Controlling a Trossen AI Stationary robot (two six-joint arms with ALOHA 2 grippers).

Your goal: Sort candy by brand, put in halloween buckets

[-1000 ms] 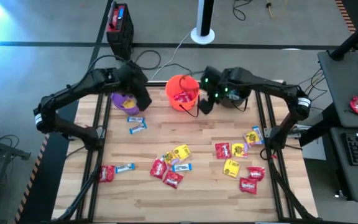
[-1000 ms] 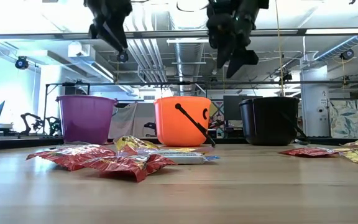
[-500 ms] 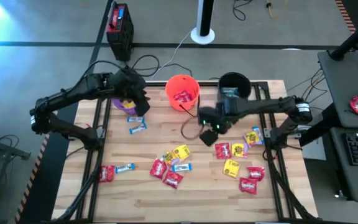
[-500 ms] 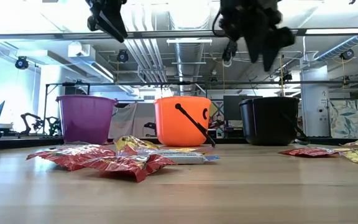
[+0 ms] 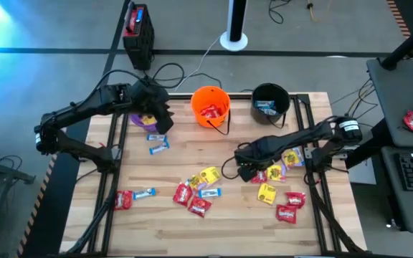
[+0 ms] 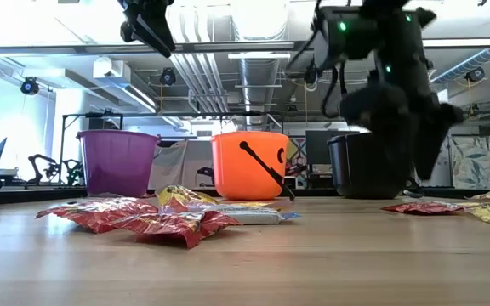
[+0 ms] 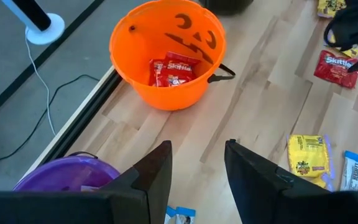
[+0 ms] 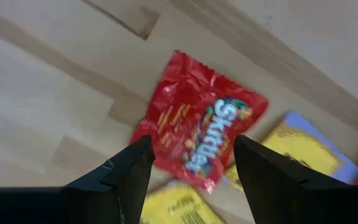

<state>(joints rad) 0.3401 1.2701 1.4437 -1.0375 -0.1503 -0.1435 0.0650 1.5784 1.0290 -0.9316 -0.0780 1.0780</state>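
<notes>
Candy: red packet [image 8: 199, 134] flat on tabletop [image 5: 192, 229], under right gripper [image 5: 244, 169], fingers apart. Left gripper [image 7: 196, 180] empty, fingers apart, above purple bucket [image 7: 67, 174].

High view looks straight down; low view level across the table [image 6: 313, 255]; both share the orange bucket [image 5: 210, 106].

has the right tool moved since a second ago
Yes. The right tool has swung from beside the orange bucket toward the near edge, and now hangs open over a red candy packet.
</notes>
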